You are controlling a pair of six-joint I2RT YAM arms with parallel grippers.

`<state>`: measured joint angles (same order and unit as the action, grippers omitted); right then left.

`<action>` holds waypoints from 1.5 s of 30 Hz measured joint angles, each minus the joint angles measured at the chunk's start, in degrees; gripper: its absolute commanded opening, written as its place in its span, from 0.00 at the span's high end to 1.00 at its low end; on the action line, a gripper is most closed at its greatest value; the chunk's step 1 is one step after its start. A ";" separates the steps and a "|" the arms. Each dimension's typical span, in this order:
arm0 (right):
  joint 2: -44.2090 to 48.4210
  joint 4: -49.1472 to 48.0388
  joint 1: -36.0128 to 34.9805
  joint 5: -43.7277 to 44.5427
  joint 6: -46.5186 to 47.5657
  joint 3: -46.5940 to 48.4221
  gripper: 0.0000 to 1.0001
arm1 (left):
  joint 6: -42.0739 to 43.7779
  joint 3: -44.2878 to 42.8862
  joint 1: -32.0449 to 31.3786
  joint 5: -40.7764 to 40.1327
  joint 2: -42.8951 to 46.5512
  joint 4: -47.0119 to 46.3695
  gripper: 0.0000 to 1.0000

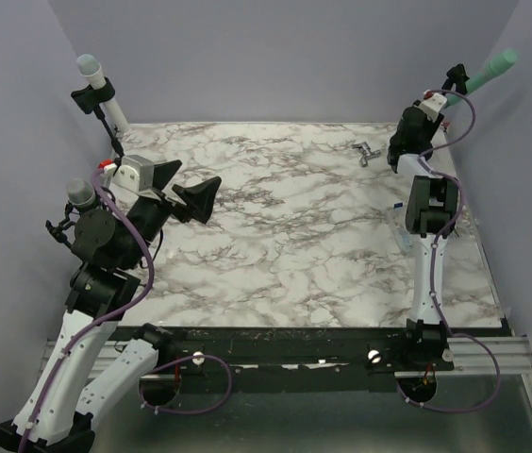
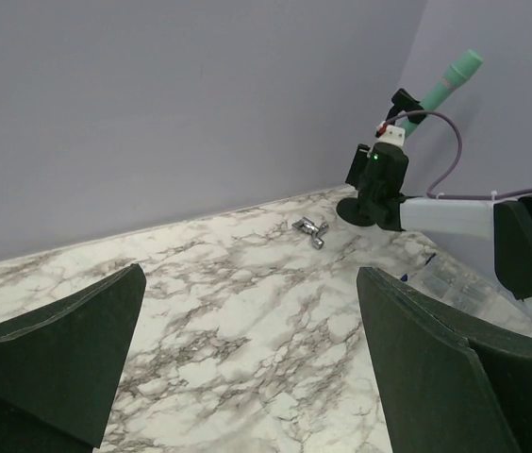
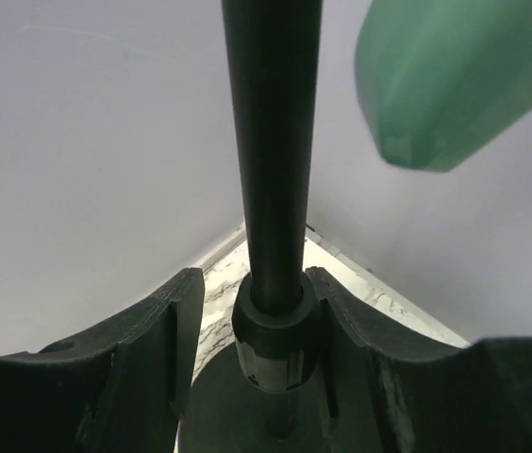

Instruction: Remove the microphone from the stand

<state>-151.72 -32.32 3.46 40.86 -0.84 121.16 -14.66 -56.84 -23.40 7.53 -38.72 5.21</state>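
Observation:
A teal microphone [image 1: 490,70] sits tilted in the clip of a black stand [image 1: 455,77] in the back right corner. It also shows in the left wrist view [image 2: 455,75] and the right wrist view [image 3: 445,75]. My right gripper [image 1: 406,156] is low on that stand. In the right wrist view its jaws [image 3: 255,283] stand around the pole [image 3: 271,142] at its collar, the right finger against it, with a small gap on the left. My left gripper [image 1: 191,184] is open and empty over the left of the table, facing the stand [image 2: 252,283].
A white microphone with a grey head [image 1: 96,80] stands in its own stand at the back left. Another grey microphone head [image 1: 80,193] is beside my left arm. A small metal piece [image 1: 368,151] lies near the back right. A clear plastic item [image 1: 400,226] lies by the right arm.

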 measured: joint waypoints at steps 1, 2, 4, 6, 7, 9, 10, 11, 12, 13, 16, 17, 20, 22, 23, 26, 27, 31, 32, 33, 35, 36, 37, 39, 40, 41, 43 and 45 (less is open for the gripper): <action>0.00 -0.31 0.00 -0.31 0.09 -0.31 0.51 | 0.00 0.00 0.00 0.00 -0.11 0.00 0.01; 0.00 -0.96 -0.02 -0.55 0.09 -0.81 0.54 | -0.02 0.00 0.02 0.00 -0.26 0.00 0.02; 0.02 -2.01 -0.02 -0.79 0.37 -2.12 0.57 | 0.00 0.00 0.00 0.02 -0.48 0.02 0.01; 0.24 -3.13 0.00 -1.03 0.39 -4.22 0.61 | 0.02 0.00 0.02 0.02 -0.61 0.02 0.01; 0.46 -3.63 -0.02 -1.18 0.55 -5.60 0.63 | 0.04 0.00 0.02 0.02 -0.63 0.04 0.01; 1.03 -4.70 -0.02 -1.68 1.11 -8.90 0.69 | 0.07 0.00 0.00 0.00 -0.63 0.04 0.01; 1.42 -5.38 -0.02 -1.84 1.40 -10.69 0.74 | 0.09 0.00 0.00 0.00 -0.59 0.02 0.01; 1.73 -5.90 -0.04 -1.90 1.57 -12.26 0.77 | 0.09 0.00 0.02 0.00 -0.55 0.00 0.01; 2.05 -6.71 -0.02 -2.23 1.77 -13.64 0.81 | 0.09 0.00 0.00 0.02 -0.52 0.02 0.01; 2.45 -7.80 -0.04 -2.43 1.81 -14.73 0.84 | 0.07 0.00 0.00 0.02 -0.50 0.02 0.01; 3.69 -8.13 -0.09 -2.62 2.12 -16.57 0.80 | 0.04 0.00 0.02 0.02 -0.48 0.02 0.01; 3.82 -8.15 -0.09 -2.62 2.25 -16.81 0.74 | 0.04 0.00 0.00 0.04 -0.46 0.00 0.01; 4.00 -8.22 -0.09 -2.86 2.54 -17.09 0.76 | 0.02 0.00 0.02 0.04 -0.44 -0.02 0.01; 4.02 -8.17 -0.09 -2.89 2.62 -17.07 0.80 | 0.04 0.00 0.02 0.02 -0.44 0.00 0.01; 4.02 -8.13 -0.09 -2.89 2.60 -17.07 0.79 | 0.04 0.00 0.02 0.02 -0.44 0.00 0.01; 4.02 -7.87 -0.09 -2.89 2.40 -16.87 0.51 | 0.04 0.00 0.00 0.02 -0.44 0.00 0.01; 4.02 -7.72 -0.09 -2.89 2.43 -16.65 0.42 | 0.04 0.00 0.00 0.04 -0.44 0.00 0.01; 4.02 -7.69 -0.09 -2.78 2.62 -14.05 0.37 | 0.02 0.00 0.02 0.04 -0.44 0.00 0.02; 4.02 -7.82 -0.09 -2.80 2.80 -12.87 0.39 | 0.02 0.00 0.02 0.04 -0.44 0.00 0.01; 4.02 -7.93 -0.09 -2.80 2.82 -12.39 0.41 | 0.02 0.00 0.02 0.04 -0.44 0.00 0.01; 4.02 -8.11 -0.07 -2.80 2.82 -11.06 0.46 | 0.02 0.00 0.00 0.04 -0.46 0.00 0.01; 4.00 -8.09 -0.07 -2.80 2.84 -10.54 0.48 | 0.02 0.00 0.02 0.04 -0.46 0.00 0.01; 3.96 -8.02 -0.02 -2.75 2.91 -10.01 0.49 | 0.02 0.00 0.02 0.04 -0.46 0.00 0.01; 3.58 -7.87 0.13 -2.62 2.89 -8.57 0.50 | 0.02 0.00 0.02 0.07 -0.52 0.00 0.01; 3.37 -7.82 0.26 -2.60 2.89 -7.85 0.51 | 0.02 0.00 0.02 0.07 -0.57 0.00 0.01; 3.21 -7.80 0.33 -2.64 2.89 -7.32 0.54 | 0.02 0.00 0.00 0.07 -0.66 0.00 0.01; 3.06 -7.78 0.39 -2.62 2.95 -6.78 0.61 | 0.02 0.00 0.02 0.07 -0.79 0.00 0.01; 2.86 -7.80 0.44 -2.56 3.21 -6.36 0.71 | 0.02 0.00 0.00 0.07 -1.03 0.00 0.01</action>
<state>-148.86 -40.12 3.90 38.30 2.37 114.80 -14.63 -56.84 -23.40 7.60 -39.75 5.21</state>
